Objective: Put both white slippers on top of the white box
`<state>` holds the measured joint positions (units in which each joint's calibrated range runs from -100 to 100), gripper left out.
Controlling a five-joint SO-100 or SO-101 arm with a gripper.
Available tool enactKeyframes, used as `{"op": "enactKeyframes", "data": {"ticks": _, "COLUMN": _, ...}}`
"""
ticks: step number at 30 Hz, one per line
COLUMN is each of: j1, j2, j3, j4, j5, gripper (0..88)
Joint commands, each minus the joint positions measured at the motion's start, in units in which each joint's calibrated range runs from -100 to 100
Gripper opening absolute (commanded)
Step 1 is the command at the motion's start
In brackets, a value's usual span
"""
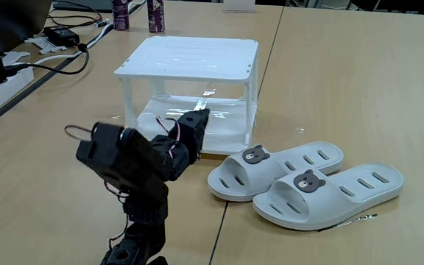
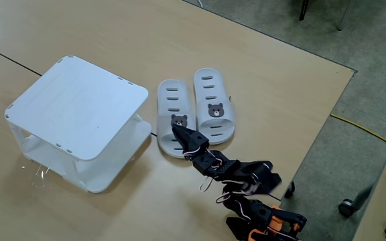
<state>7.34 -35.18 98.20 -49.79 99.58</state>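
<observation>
Two white slippers [image 1: 304,180] lie beside the white box [image 1: 190,59], gripper [image 2: 183,137] seemingly closed.

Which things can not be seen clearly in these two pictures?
- Gripper: in both fixed views the fingers are hard to make out against the arm's dark body, though they are shut.
- Nearer white slipper: its toe end lies under the gripper.
- White box: glare on the clear sides blurs its lower shelf.
- Arm base: cut off by the bottom edge.

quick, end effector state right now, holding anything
End effector: closed; it holds nothing, poised over the toe of one of the white slippers.
</observation>
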Motion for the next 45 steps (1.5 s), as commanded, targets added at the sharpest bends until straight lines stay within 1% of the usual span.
{"op": "enactKeyframes", "data": {"ticks": 1, "j1": 0.31, "j2": 13.09, "j3": 0.35, "j4": -4.23, "j5": 0.42, "gripper": 0.8}}
{"op": "enactKeyframes", "data": {"ticks": 6, "j1": 0.39, "j2": 24.53, "j3": 0.35, "j4": -13.11, "j5": 0.42, "gripper": 0.8}}
{"op": "enactKeyframes", "data": {"ticks": 11, "j1": 1.46, "j2": 30.59, "j3": 0.80, "j4": -22.86, "j5": 0.42, "gripper": 1.8}}
{"op": "enactKeyframes", "data": {"ticks": 12, "j1": 2.03, "j2": 31.52, "j3": 0.80, "j4": -23.90, "j5": 0.42, "gripper": 4.1}}
{"op": "enactKeyframes", "data": {"ticks": 14, "j1": 4.09, "j2": 33.53, "j3": 0.62, "j4": -24.76, "j5": 0.42, "gripper": 11.9}}
{"op": "enactKeyframes", "data": {"ticks": 18, "j1": 5.41, "j2": 37.74, "j3": -3.35, "j4": -24.76, "j5": 0.42, "gripper": 14.6}}
{"op": "enactKeyframes", "data": {"ticks": 21, "j1": 5.41, "j2": 39.00, "j3": -7.68, "j4": -24.85, "j5": 0.42, "gripper": 23.7}}
{"op": "enactKeyframes", "data": {"ticks": 22, "j1": 5.41, "j2": 38.75, "j3": -9.57, "j4": -24.85, "j5": 0.42, "gripper": 24.7}}
{"op": "enactKeyframes", "data": {"ticks": 29, "j1": 5.49, "j2": 39.42, "j3": -15.25, "j4": -24.24, "j5": 0.42, "gripper": 25.2}}
{"op": "enactKeyframes", "data": {"ticks": 33, "j1": 6.15, "j2": 43.80, "j3": -16.16, "j4": -24.76, "j5": 0.42, "gripper": 25.3}}
{"op": "enactKeyframes", "data": {"ticks": 40, "j1": 9.02, "j2": 51.20, "j3": -27.88, "j4": -24.76, "j5": 0.42, "gripper": 25.4}}
{"op": "enactKeyframes", "data": {"ticks": 45, "j1": 10.09, "j2": 61.05, "j3": -37.26, "j4": -24.76, "j5": 0.42, "gripper": 25.4}}
